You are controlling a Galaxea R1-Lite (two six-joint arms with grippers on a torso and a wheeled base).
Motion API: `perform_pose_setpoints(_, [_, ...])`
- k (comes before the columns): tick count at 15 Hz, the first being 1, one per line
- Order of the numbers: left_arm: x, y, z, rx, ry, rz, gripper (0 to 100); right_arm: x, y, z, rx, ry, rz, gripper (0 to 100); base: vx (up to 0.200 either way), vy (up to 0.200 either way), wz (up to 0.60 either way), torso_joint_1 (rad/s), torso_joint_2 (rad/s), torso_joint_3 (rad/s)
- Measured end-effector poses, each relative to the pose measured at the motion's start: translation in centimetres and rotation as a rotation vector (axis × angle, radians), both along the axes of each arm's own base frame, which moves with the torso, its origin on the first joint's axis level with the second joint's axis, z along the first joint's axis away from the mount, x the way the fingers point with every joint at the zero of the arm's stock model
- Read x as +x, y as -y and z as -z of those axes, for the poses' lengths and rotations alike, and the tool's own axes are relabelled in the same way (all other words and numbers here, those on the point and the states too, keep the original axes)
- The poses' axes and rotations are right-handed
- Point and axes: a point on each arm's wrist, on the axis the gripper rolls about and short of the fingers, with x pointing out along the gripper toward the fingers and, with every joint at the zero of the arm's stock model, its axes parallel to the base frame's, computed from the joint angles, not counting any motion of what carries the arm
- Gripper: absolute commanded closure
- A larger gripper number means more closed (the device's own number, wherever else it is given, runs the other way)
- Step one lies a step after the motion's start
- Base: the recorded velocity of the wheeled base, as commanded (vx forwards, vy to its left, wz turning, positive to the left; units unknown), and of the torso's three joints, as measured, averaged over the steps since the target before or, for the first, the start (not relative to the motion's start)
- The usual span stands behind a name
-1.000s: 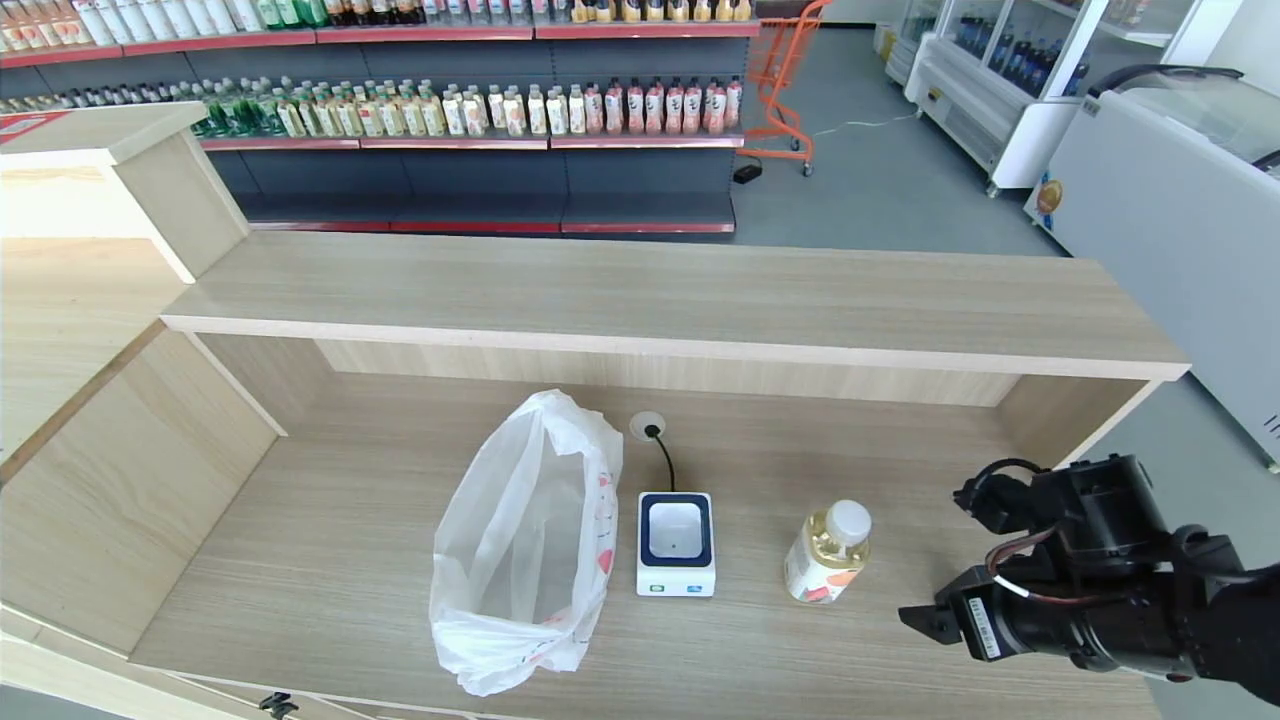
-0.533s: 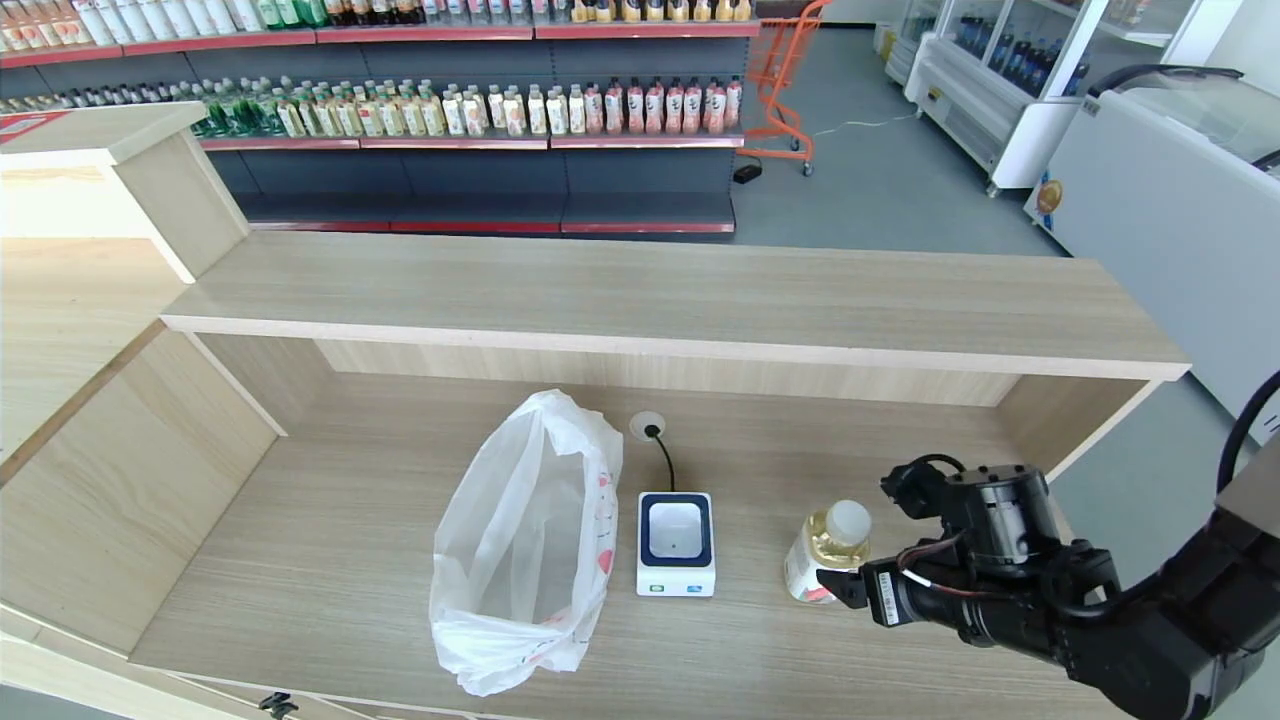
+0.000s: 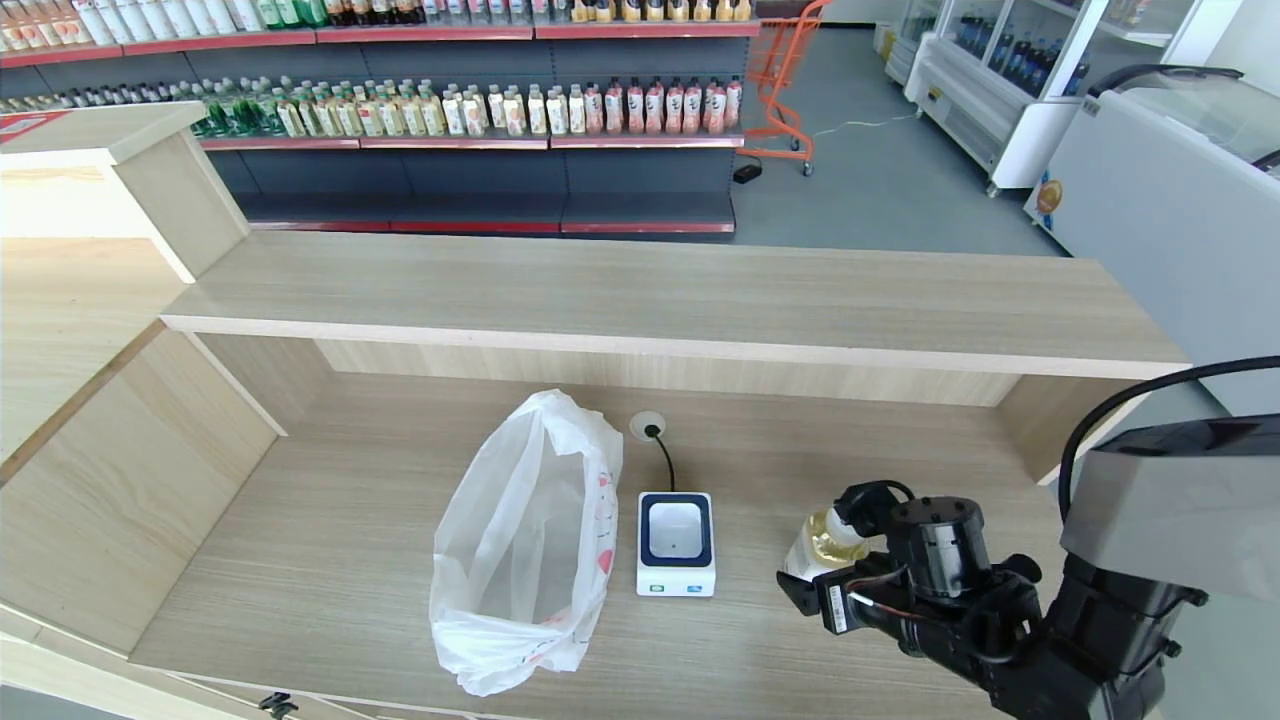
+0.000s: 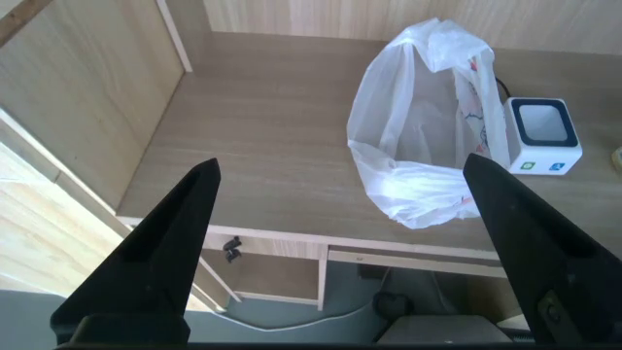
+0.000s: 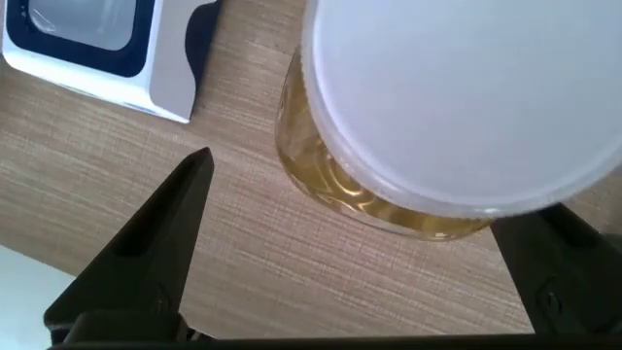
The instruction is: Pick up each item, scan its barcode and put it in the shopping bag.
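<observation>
A small bottle of golden drink (image 3: pixel 812 548) with a white cap (image 5: pixel 457 97) stands upright on the wooden counter, right of the white and blue barcode scanner (image 3: pixel 675 543). My right gripper (image 3: pixel 825 575) is open low beside it, one finger on each side of the cap in the right wrist view, not touching. The arm hides part of the bottle in the head view. An open white plastic shopping bag (image 3: pixel 525 545) lies left of the scanner. My left gripper (image 4: pixel 340 165) is open and holds nothing, raised off the counter's front left, with the bag (image 4: pixel 423 126) and scanner (image 4: pixel 542 134) beyond it.
A raised ledge (image 3: pixel 660 300) runs along the counter's back, and side walls close it in left and right. The scanner's black cable (image 3: pixel 662 455) goes into a hole behind it. Bare counter (image 3: pixel 330 540) stretches left of the bag.
My right arm has swung left across the counter, from its right end to beside the bottle, which it now partly covers. Bag, scanner and bottle have not moved.
</observation>
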Motion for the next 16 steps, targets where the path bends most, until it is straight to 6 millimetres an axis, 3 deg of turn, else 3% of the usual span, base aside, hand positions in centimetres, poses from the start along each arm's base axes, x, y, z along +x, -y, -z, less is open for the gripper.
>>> perform_pose_setpoints(8, [0.0,0.0,0.0,0.000,0.000,0.000,0,2.1,-1.8,3.2,-0.037,0.215,-0.076,0,0.000,0.000,0.00,0.000,0.00,0.000])
perform_pose_setpoints(14, [0.0,0.0,0.0,0.000,0.000,0.000,0,3.1,-2.2,3.5,-0.032,0.256,-0.086,0,0.000,0.000,0.00,0.000,0.00,0.000])
perform_pose_setpoints(15, [0.0,0.0,0.0,0.000,0.000,0.000,0,3.3,-2.3,3.4,-0.028,0.263,-0.084,100,0.000,0.000,0.00,0.000,0.00,0.000])
perform_pose_setpoints(16, [0.0,0.0,0.0,0.000,0.000,0.000,0,3.5,-2.2,3.3,-0.027,0.269,-0.081,100,0.000,0.000,0.00,0.000,0.00,0.000])
